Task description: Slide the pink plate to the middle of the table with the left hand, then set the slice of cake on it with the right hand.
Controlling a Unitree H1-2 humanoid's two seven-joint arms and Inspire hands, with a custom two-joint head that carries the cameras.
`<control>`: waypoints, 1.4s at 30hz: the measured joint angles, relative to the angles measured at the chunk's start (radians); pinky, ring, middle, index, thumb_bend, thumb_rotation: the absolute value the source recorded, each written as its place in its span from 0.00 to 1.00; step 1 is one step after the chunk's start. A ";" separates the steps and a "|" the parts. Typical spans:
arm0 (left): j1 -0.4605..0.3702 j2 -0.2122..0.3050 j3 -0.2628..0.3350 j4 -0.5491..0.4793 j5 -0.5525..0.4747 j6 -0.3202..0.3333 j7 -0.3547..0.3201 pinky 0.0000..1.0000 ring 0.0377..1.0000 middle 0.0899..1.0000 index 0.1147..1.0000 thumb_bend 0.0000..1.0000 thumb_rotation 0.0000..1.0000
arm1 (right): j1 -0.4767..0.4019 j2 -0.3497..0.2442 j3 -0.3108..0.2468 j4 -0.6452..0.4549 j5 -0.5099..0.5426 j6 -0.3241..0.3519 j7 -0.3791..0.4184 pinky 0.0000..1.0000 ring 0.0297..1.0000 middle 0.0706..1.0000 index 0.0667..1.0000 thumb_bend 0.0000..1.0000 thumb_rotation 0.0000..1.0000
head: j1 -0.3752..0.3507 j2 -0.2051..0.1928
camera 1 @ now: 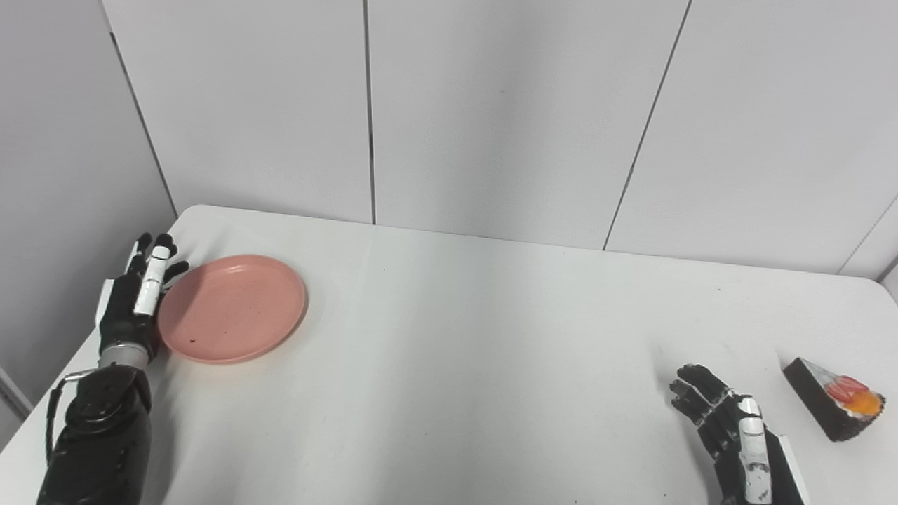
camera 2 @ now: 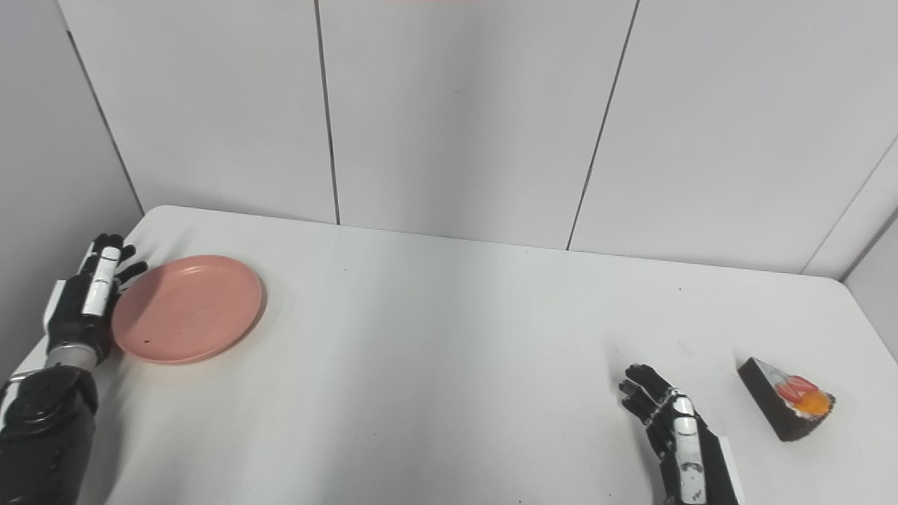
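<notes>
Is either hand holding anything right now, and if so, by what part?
Nothing is held. The left hand stands open beside the pink plate's left rim; the right hand is open, apart from the cake slice.

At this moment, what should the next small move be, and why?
Probably the left hand should push the pink plate rightward toward the table's middle. The hand sits open against the plate's left rim, the plate lies near the left edge, and the cake slice lies untouched beside the open right hand.

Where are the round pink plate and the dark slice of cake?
round pink plate (camera 1: pixel 231 308), left eye view, middle of its flat inside.
dark slice of cake (camera 1: pixel 831 401), left eye view, its top by the orange fruit.
</notes>
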 measured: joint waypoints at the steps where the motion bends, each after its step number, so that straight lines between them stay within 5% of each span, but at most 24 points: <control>1: 0.000 -0.002 0.002 -0.005 -0.004 0.005 0.000 0.69 0.80 0.86 0.94 0.83 0.80 | 0.000 0.000 0.000 0.000 -0.005 0.000 -0.001 0.84 0.80 0.80 0.72 0.70 0.92 | 0.000 0.000; 12: 0.017 -0.069 -0.014 -0.093 -0.040 0.043 -0.025 0.69 0.79 0.85 0.94 0.84 0.79 | 0.000 0.001 0.005 -0.006 -0.018 0.004 -0.014 0.84 0.80 0.79 0.71 0.66 0.92 | -0.017 -0.002; 23: 0.017 -0.139 -0.102 -0.166 -0.011 0.092 -0.032 0.65 0.78 0.84 0.94 0.78 0.89 | -0.006 0.012 0.017 0.032 -0.014 0.003 -0.010 0.86 0.81 0.80 0.70 0.69 0.89 | -0.061 -0.005; 42: 0.010 -0.226 -0.180 -0.238 0.048 0.182 -0.006 0.66 0.78 0.82 0.91 0.74 0.89 | -0.013 0.028 0.025 0.044 -0.030 -0.006 -0.008 0.83 0.79 0.79 0.69 0.67 0.88 | -0.104 -0.002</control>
